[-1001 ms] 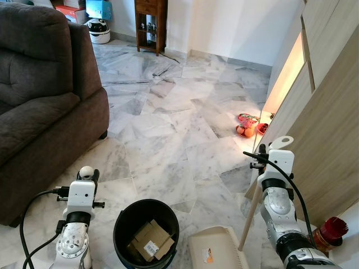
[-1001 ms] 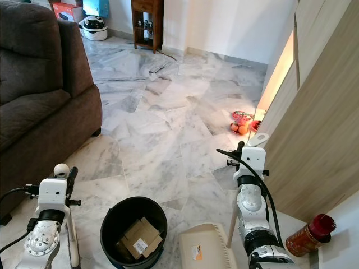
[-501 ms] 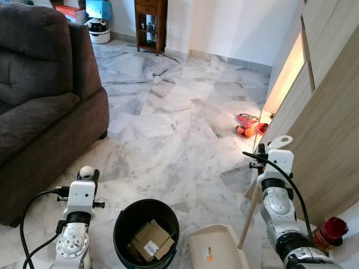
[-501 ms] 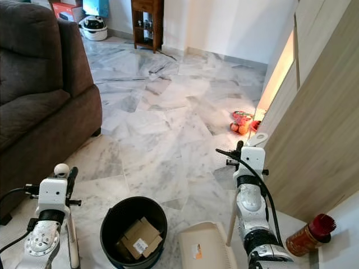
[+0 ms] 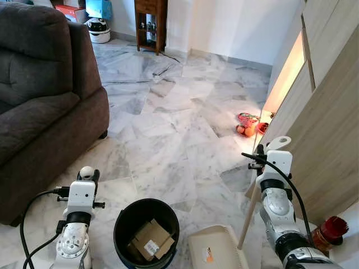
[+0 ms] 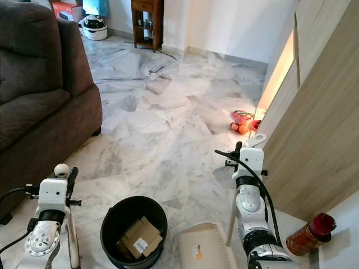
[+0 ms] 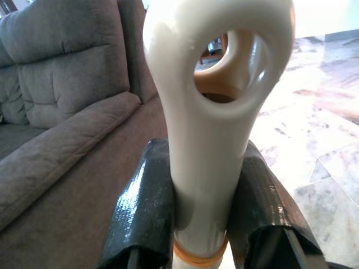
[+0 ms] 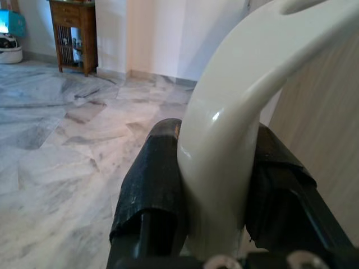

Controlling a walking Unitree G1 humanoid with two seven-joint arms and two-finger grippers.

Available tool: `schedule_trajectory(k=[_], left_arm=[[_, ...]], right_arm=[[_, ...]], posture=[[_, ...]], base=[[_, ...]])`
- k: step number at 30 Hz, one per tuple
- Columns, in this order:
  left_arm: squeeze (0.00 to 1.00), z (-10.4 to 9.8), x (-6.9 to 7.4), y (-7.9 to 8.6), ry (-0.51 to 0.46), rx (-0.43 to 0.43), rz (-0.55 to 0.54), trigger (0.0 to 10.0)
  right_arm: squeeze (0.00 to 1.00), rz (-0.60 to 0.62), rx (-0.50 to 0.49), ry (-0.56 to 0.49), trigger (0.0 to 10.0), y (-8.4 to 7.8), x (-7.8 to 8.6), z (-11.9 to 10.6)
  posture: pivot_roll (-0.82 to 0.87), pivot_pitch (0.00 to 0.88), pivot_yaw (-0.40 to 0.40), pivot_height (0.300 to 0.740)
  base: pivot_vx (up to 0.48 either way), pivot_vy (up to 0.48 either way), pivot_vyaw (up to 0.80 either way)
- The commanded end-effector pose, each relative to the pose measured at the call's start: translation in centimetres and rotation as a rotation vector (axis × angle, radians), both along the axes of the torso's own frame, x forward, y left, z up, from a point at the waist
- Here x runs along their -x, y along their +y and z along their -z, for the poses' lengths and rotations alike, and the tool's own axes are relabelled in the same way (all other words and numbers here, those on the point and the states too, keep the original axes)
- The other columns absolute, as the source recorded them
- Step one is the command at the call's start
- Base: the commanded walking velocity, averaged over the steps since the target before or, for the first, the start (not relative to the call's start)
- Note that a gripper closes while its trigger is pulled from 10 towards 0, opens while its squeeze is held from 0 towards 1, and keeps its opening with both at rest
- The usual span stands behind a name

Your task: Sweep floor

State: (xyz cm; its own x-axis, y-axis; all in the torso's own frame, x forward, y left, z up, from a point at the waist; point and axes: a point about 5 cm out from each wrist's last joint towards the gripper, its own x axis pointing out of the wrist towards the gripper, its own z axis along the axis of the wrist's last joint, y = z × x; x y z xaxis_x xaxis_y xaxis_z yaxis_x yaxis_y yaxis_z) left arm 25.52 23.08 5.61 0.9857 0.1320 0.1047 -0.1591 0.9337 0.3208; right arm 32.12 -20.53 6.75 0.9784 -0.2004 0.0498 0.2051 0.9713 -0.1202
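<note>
My left gripper (image 7: 202, 154) is shut on the cream broom handle (image 7: 210, 140), whose looped top (image 5: 86, 172) stands at the lower left beside the sofa. My right gripper (image 8: 216, 137) is shut on the cream loop of the dustpan handle (image 8: 235, 112). From that loop (image 5: 279, 143) a wooden stick (image 5: 249, 216) slants down to the cream dustpan (image 5: 216, 249) on the floor near my feet. The broom head is out of sight.
A black bin (image 5: 120, 219) holding cardboard pieces stands between my arms. A dark brown sofa (image 5: 39, 101) fills the left. A wooden cabinet (image 5: 325, 123) runs along the right, with a red-lidded jar (image 5: 328, 232) at its foot and small toys (image 5: 247, 124) farther ahead. Marble floor stretches ahead.
The camera view has barely changed. Both grippers keep their hold, and the bin and dustpan stay in place.
</note>
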Motion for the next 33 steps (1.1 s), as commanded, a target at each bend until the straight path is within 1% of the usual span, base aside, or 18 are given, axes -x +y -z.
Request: schedule_trajectory(k=[1, 33], left_arm=[[0.00, -0.57, -0.36, -0.17, -0.034, -0.003, 0.016, 10.0], [0.00, -0.58, -0.27, -0.16, -0.040, 0.001, 0.009, 10.0]], right_arm=[[0.00, 0.008, -0.008, -0.034, 10.0, -0.24, -0.34, -0.72], [0.00, 0.006, -0.013, -0.030, 10.0, -0.33, -0.30, -0.61]], posture=[[0.09, 0.000, -0.061, 0.740], [0.09, 0.000, -0.065, 0.740]], base=[[-0.251, 0.000, 0.00], [-0.273, 0.000, 0.00]])
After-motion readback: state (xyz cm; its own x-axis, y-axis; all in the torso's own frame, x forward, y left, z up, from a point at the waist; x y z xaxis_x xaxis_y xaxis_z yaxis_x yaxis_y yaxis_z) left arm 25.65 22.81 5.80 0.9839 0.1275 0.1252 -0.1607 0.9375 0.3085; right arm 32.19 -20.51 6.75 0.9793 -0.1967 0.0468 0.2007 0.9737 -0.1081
